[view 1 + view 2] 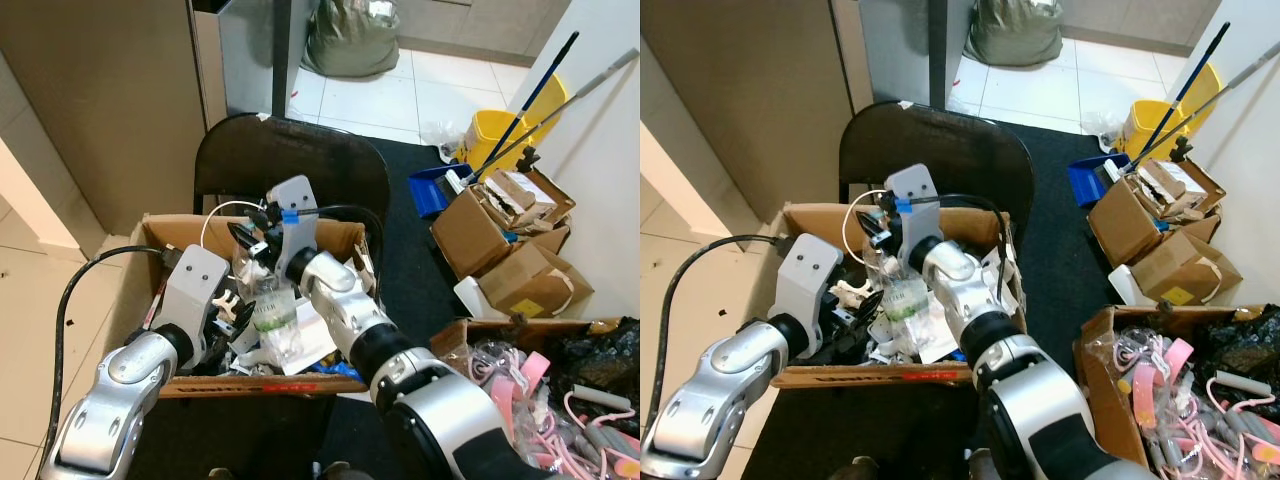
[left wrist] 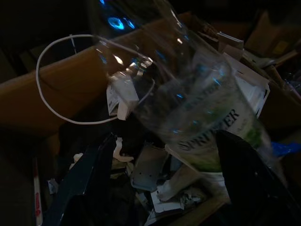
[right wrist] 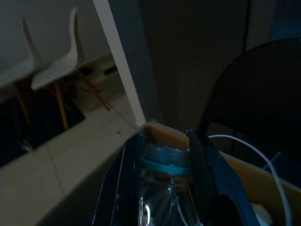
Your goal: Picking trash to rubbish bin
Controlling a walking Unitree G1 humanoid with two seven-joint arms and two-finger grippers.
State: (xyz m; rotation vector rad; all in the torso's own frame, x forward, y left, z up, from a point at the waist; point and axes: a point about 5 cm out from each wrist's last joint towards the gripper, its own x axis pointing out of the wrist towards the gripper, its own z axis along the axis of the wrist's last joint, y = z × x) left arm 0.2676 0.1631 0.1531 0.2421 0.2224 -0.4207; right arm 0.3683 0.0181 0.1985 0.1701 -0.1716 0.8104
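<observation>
A clear plastic bottle with a green label hangs upright over a cardboard box full of trash. My right gripper is shut on the bottle's neck, just under its rim. Inside the box, beside the bottle's lower part, my left gripper is open. In the left wrist view its two fingers stand wide apart, the right one in front of the bottle; I cannot tell whether they touch it. A white cable loops along the box wall.
The box rests on a black chair. To the right are brown cartons, a blue dustpan, a yellow mop bucket and a carton of pink items. A grey-green sack sits on the tiled floor behind.
</observation>
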